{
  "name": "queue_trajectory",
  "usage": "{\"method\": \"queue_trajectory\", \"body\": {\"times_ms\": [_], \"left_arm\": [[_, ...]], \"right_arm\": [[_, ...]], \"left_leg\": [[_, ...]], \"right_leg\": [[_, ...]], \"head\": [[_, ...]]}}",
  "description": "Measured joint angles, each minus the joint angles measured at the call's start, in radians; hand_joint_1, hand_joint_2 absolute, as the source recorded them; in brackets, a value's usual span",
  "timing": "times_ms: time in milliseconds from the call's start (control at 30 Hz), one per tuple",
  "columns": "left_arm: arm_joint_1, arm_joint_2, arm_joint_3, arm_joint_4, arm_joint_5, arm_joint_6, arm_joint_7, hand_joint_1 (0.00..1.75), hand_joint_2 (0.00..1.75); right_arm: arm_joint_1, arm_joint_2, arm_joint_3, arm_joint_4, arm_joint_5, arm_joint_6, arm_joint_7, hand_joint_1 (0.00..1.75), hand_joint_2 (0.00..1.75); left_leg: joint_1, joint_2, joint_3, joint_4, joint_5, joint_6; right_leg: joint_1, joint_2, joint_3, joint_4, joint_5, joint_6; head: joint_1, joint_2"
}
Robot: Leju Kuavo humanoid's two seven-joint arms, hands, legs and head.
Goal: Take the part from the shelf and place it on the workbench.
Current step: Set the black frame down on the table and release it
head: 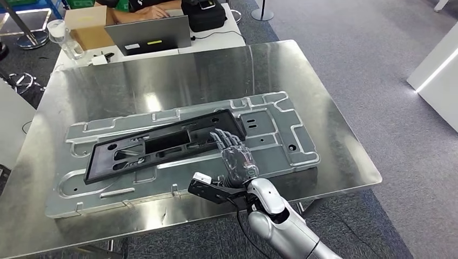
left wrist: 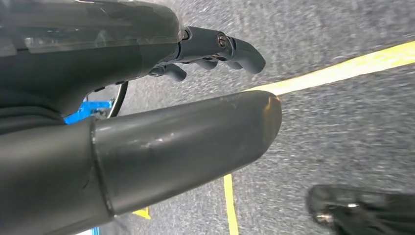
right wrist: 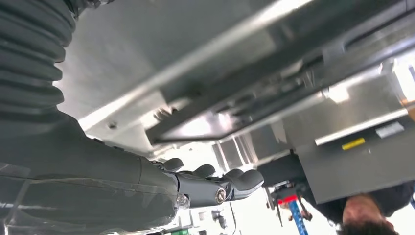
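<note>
Our right robot hand (head: 237,156) is resting over the black part (head: 162,144) on the worktop (head: 178,75).

We are keeping its fingers loosely extended on the part's near edge, gripping nothing that we can see. The part is lying flat on a silver moulded panel (head: 281,135) on the worktop. Our left robot hand (left wrist: 215,49) is hanging over grey floor (left wrist: 342,122) with a yellow line (left wrist: 342,68), fingers curled, holding nothing. Beyond the worktop a person (head: 146,11) is sitting behind a laptop (head: 148,33).

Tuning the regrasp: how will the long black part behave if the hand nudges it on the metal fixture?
The black part looks like stiff, flat moulded plastic, so probably light and rigid. On the smooth metal plate it may slide. Pushed near its end by the right hand, it would likely pivot.
</note>
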Motion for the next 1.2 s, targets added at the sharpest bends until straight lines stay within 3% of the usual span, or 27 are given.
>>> {"method": "queue_trajectory", "body": {"times_ms": [33, 100, 167, 233, 267, 300, 400, 433, 467, 500, 567, 633, 667, 733, 767, 800, 900, 933, 967, 1000, 1033, 1067, 1133, 1167, 1200], "left_arm": [[0.0, 0.0, 0.0, 0.0, 0.001, 0.0, 0.001, 0.0, 0.0], [-0.002, 0.001, 0.0, 0.0, 0.003, 0.0, 0.002, 0.0, 0.0], [-0.004, 0.002, 0.001, 0.0, 0.005, 0.001, 0.002, 0.0, 0.0], [-0.004, 0.001, 0.002, 0.0, 0.008, 0.002, 0.0, 0.0, 0.0], [-0.004, 0.0, 0.003, 0.0, 0.01, 0.003, -0.001, 0.0, 0.0], [-0.005, -0.001, 0.005, 0.001, 0.012, 0.003, -0.003, 0.0, 0.0], [-0.004, -0.002, 0.013, 0.001, 0.021, 0.004, -0.007, 0.0, 0.0], [-0.003, -0.002, 0.017, 0.001, 0.025, 0.003, -0.007, 0.0, 0.0], [-0.003, -0.002, 0.019, 0.001, 0.028, 0.003, -0.007, 0.0, 0.0], [-0.003, -0.002, 0.021, 0.001, 0.03, 0.003, -0.007, 0.0, 0.0], [-0.004, -0.003, 0.024, 0.001, 0.034, 0.003, -0.008, 0.0, 0.0], [-0.004, -0.005, 0.027, 0.001, 0.036, 0.003, -0.008, 0.0, 0.0], [-0.004, -0.005, 0.027, 0.001, 0.037, 0.003, -0.008, 0.0, 0.0], [-0.002, -0.005, 0.029, 0.001, 0.04, 0.003, -0.01, 0.0, 0.0], [-0.001, -0.005, 0.031, 0.001, 0.041, 0.003, -0.011, 0.0, 0.0], [0.001, -0.005, 0.034, 0.001, 0.042, 0.002, -0.013, 0.0, 0.0], [0.003, -0.006, 0.042, 0.001, 0.049, 0.001, -0.018, 0.0, 0.0], [0.003, -0.007, 0.044, 0.001, 0.051, 0.0, -0.019, 0.0, 0.0], [0.003, -0.007, 0.045, 0.001, 0.054, 0.0, -0.02, 0.0, 0.0], [0.003, -0.007, 0.046, 0.001, 0.056, -0.001, -0.021, 0.0, 0.0], [0.003, -0.006, 0.047, 0.001, 0.056, -0.001, -0.021, 0.0, 0.0], [0.003, -0.006, 0.048, 0.001, 0.056, -0.001, -0.021, 0.0, 0.0], [0.001, -0.006, 0.049, 0.001, 0.057, -0.002, -0.022, 0.0, 0.0], [0.0, -0.006, 0.049, 0.001, 0.057, -0.002, -0.023, 0.0, 0.0], [-0.002, -0.006, 0.05, 0.001, 0.058, -0.002, -0.023, 0.0, 0.0]], "right_arm": [[-0.001, 0.0, 0.0, 0.001, 0.0, -0.002, 0.0, 0.0, 0.87], [0.0, 0.002, 0.001, -0.004, 0.002, -0.017, -0.005, 0.0, 0.0], [0.003, 0.009, 0.004, -0.015, 0.013, -0.053, -0.013, 0.0, 0.0], [0.011, 0.019, 0.013, -0.034, 0.028, -0.099, -0.026, 0.0, 0.0], [0.018, 0.023, 0.019, -0.046, 0.035, -0.122, -0.035, 0.0, 0.0], [0.025, 0.027, 0.025, -0.059, 0.043, -0.142, -0.044, 0.0, 0.0], [0.043, 0.034, 0.049, -0.104, 0.074, -0.197, -0.074, 0.0, 0.0], [0.049, 0.035, 0.06, -0.12, 0.086, -0.211, -0.083, 0.0, 0.0], [0.056, 0.037, 0.07, -0.134, 0.098, -0.223, -0.091, 0.0, 0.0], [0.063, 0.04, 0.081, -0.149, 0.111, -0.234, -0.098, 0.0, 0.0], [0.073, 0.048, 0.106, -0.177, 0.135, -0.251, -0.108, 0.0, 0.0], [0.079, 0.054, 0.133, -0.205, 0.153, -0.267, -0.113, 0.0, 0.0], [0.082, 0.055, 0.144, -0.215, 0.158, -0.273, -0.114, 0.0, 0.0], [0.089, 0.056, 0.159, -0.228, 0.158, -0.284, -0.117, 0.0, 0.0], [0.093, 0.056, 0.166, -0.231, 0.147, -0.289, -0.123, 0.0, 0.0], [0.098, 0.056, 0.172, -0.235, 0.124, -0.293, -0.134, 0.0, 0.0], [0.123, 0.059, 0.184, -0.247, -0.007, -0.275, -0.179, 0.0, 0.0], [0.136, 0.059, 0.185, -0.249, -0.064, -0.259, -0.194, 0.0, 0.0], [0.15, 0.06, 0.185, -0.25, -0.116, -0.245, -0.208, 0.0, 0.0], [0.165, 0.06, 0.185, -0.251, -0.156, -0.235, -0.22, 0.0, 0.0], [0.177, 0.06, 0.185, -0.251, -0.182, -0.23, -0.229, 0.0, 0.0], [0.185, 0.06, 0.185, -0.251, -0.194, -0.229, -0.235, 0.0, 0.0], [0.194, 0.06, 0.184, -0.251, -0.201, -0.228, -0.239, 0.0, 0.0], [0.198, 0.06, 0.184, -0.251, -0.205, -0.227, -0.24, 0.0, 0.0], [0.204, 0.061, 0.182, -0.252, -0.213, -0.227, -0.242, 0.0, 0.0]], "left_leg": [[-0.002, 0.0, 0.044, -0.047, 0.027, 0.006], [-0.008, 0.001, 0.148, -0.189, 0.035, 0.02], [-0.015, 0.001, 0.198, -0.275, 0.02, 0.03], [-0.016, 0.002, 0.194, -0.289, 0.034, 0.04], [-0.014, 0.004, 0.189, -0.295, 0.046, 0.047], [-0.011, 0.007, 0.182, -0.301, 0.059, 0.056], [-0.008, 0.011, 0.141, -0.305, 0.098, 0.067], [-0.008, 0.011, 0.124, -0.303, 0.11, 0.064], [-0.007, 0.011, 0.106, -0.299, 0.121, 0.062], [-0.006, 0.012, 0.088, -0.295, 0.131, 0.059], [-0.005, 0.011, 0.057, -0.283, 0.148, 0.05], [-0.006, 0.01, 0.039, -0.271, 0.162, 0.037], [-0.006, 0.01, 0.035, -0.269, 0.17, 0.03], [-0.005, 0.009, 0.031, -0.273, 0.187, 0.015], [-0.003, 0.008, 0.025, -0.27, 0.183, 0.009], [-0.001, 0.007, 0.016, -0.255, 0.158, 0.004], [0.001, 0.006, -0.02, -0.106, 0.0, -0.005], [0.001, 0.006, -0.026, -0.044, -0.031, -0.008], [0.001, 0.006, -0.022, -0.002, -0.034, -0.009], [0.001, 0.006, -0.005, 0.013, -0.015, -0.009], [0.001, 0.006, 0.028, -0.008, 0.015, -0.007], [0.001, 0.005, 0.078, -0.063, 0.037, -0.003], [-0.004, 0.004, 0.187, -0.212, 0.029, 0.008], [-0.007, 0.003, 0.22, -0.265, 0.014, 0.015], [-0.011, 0.003, 0.234, -0.293, 0.004, 0.021]], "right_leg": [[0.002, -0.001, -0.015, 0.005, 0.008, 0.001], [0.006, -0.002, -0.035, 0.015, 0.021, 0.007], [0.006, -0.004, -0.042, 0.017, 0.036, 0.017], [0.002, -0.005, -0.043, 0.014, 0.05, 0.03], [0.001, -0.002, -0.047, 0.02, 0.04, 0.036], [0.0, 0.002, -0.055, 0.04, 0.011, 0.041], [-0.008, 0.009, -0.092, 0.194, -0.136, 0.055], [-0.012, 0.01, -0.096, 0.248, -0.158, 0.059], [-0.015, 0.009, -0.09, 0.279, -0.155, 0.062], [-0.018, 0.009, -0.069, 0.279, -0.132, 0.064], [-0.023, 0.01, 0.021, 0.183, -0.088, 0.064], [-0.019, 0.011, 0.12, 0.043, -0.101, 0.057], [-0.016, 0.012, 0.144, 0.001, -0.114, 0.052], [-0.012, 0.012, 0.14, -0.017, -0.111, 0.037], [-0.012, 0.01, 0.131, -0.019, -0.1, 0.029], [-0.014, 0.008, 0.119, -0.021, -0.086, 0.019], [-0.012, 0.004, 0.072, -0.023, -0.045, 0.001], [-0.01, 0.003, 0.057, -0.021, -0.033, 0.0], [-0.008, 0.001, 0.041, -0.018, -0.021, 0.0], [-0.006, 0.0, 0.024, -0.014, -0.01, 0.001], [-0.006, -0.001, 0.007, -0.008, -0.001, 0.003], [-0.006, -0.001, -0.009, -0.002, 0.008, 0.006], [-0.004, -0.001, -0.031, 0.012, 0.022, 0.014], [-0.003, -0.001, -0.036, 0.015, 0.03, 0.02], [-0.003, -0.002, -0.037, 0.016, 0.037, 0.027]], "head": [[0.0, 0.0], [0.0, 0.0], [0.0, 0.0], [0.0, 0.0], [0.0, 0.0], [0.0, 0.0], [0.001, 0.0], [0.001, 0.0], [0.001, 0.0], [0.001, 0.0], [0.001, 0.0], [0.0, 0.0], [0.0, 0.0], [0.0, 0.0], [0.0, 0.0], [0.0, 0.0], [-0.002, 0.0], [-0.002, 0.0], [-0.002, 0.0], [-0.002, 0.0], [-0.002, 0.0], [-0.002, 0.0], [-0.002, 0.0], [-0.002, 0.0], [-0.002, 0.0]]}}
